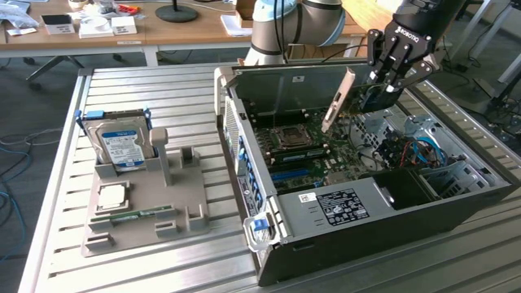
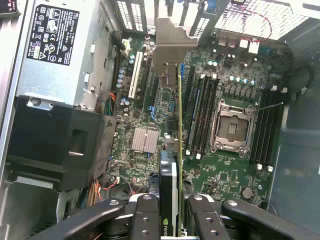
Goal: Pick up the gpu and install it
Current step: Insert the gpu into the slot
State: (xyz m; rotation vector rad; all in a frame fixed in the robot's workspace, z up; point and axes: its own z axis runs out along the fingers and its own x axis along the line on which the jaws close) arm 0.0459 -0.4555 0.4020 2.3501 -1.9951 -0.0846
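On the exterior view's left, a grey stand (image 1: 150, 213) is seen on the slatted metal tabletop (image 1: 57, 256). A silver hard drive (image 1: 122, 143) with a blue-white label is propped upright at the stand's far end, a square processor chip (image 1: 111, 196) is laid flat in front of it, and a narrow green memory stick (image 1: 134, 215) is set just beside the chip, nearer the camera. Further right, an open computer case (image 1: 342, 244) is laid on its side, so that the motherboard (image 1: 301, 152) is exposed. Toward the exterior view's right, the graphics card (image 1: 346, 101) is held on edge and tilted over the far part of the case, above the motherboard, with its metal bracket pointed down into the case. The fingers (image 1: 396, 76) are closed narrowly on the card from above. In the wrist view the fingers (image 2: 146, 217) are seen clamped on both faces of the card (image 2: 172, 170), which is viewed edge-on over the motherboard (image 2: 145, 100) and lined up along the expansion slots, near the empty processor socket (image 2: 232, 125).
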